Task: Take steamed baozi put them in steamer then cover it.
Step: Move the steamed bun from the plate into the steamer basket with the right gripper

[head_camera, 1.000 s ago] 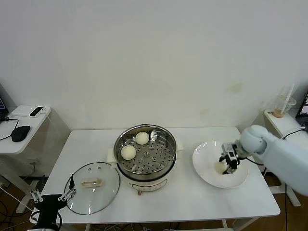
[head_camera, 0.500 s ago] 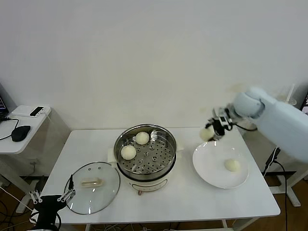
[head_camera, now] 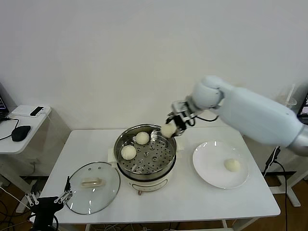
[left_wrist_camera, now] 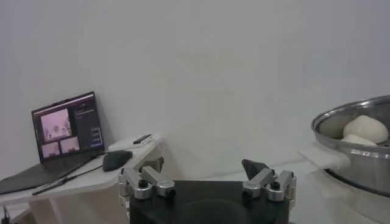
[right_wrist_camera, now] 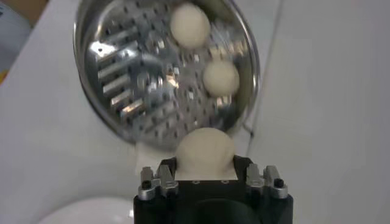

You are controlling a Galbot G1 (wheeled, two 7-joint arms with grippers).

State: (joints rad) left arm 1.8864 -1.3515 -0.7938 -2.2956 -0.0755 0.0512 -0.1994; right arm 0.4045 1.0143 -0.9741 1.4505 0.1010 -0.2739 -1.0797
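i have the right hand [head_camera: 169, 126] closed around a steamed baozi [head_camera: 167, 130], hanging over the right-hand rim of the steamer [head_camera: 145, 151]; the right wrist view shows that bun [right_wrist_camera: 205, 151] pinched between the jaws with the perforated tray below and ahead. two baozi [head_camera: 135, 145] already sit on the tray toward the back and left, and one baozi [head_camera: 232, 165] waits on the white plate [head_camera: 209, 168] to the right, so i judge the loading about half done, with this bun to drop, one more to fetch, and the cover [head_camera: 92, 186] to fit. the cover lies flat on the worktop [head_camera: 192, 202] at front left, just beside the steamer base. the left hand [head_camera: 47, 199] is parked well above the worktop's front-left edge, jaws wide apart and empty. the tray's front and right half is free, so there is room to lower inside the rim, and the path back to the plate looks unobstructed.
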